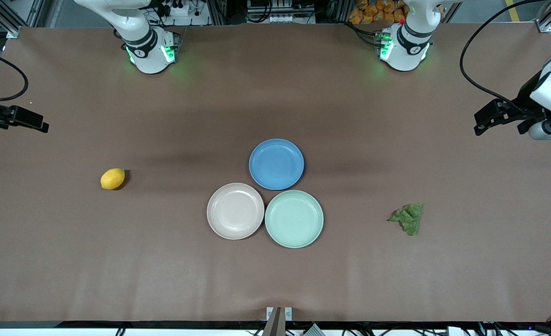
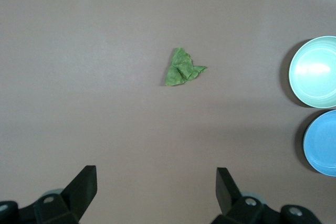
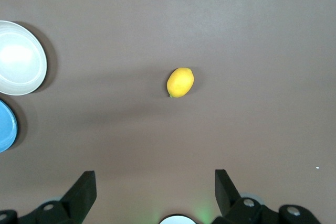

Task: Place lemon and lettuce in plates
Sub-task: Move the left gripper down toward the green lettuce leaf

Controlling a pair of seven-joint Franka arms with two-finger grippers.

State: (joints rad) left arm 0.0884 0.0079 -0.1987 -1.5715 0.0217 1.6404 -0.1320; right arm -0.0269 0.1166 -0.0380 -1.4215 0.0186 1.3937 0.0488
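Note:
The lemon [image 1: 112, 178] lies on the brown table toward the right arm's end and also shows in the right wrist view [image 3: 180, 82]. The lettuce [image 1: 408, 217] lies toward the left arm's end and also shows in the left wrist view [image 2: 182, 68]. The beige-pink plate [image 1: 235, 211] and the mint green plate [image 1: 294, 218] sit side by side at mid-table, both empty. My right gripper [image 1: 28, 120] is open and empty, high over the table's edge at its own end [image 3: 156, 184]. My left gripper [image 1: 499, 125] is open and empty, high over its end [image 2: 156, 182].
A blue plate [image 1: 276, 164] sits empty, close to the two other plates and farther from the front camera than they are. The arm bases [image 1: 151, 51] [image 1: 403, 46] stand along the table's edge farthest from the front camera. A cable [image 1: 478, 79] loops to the left wrist.

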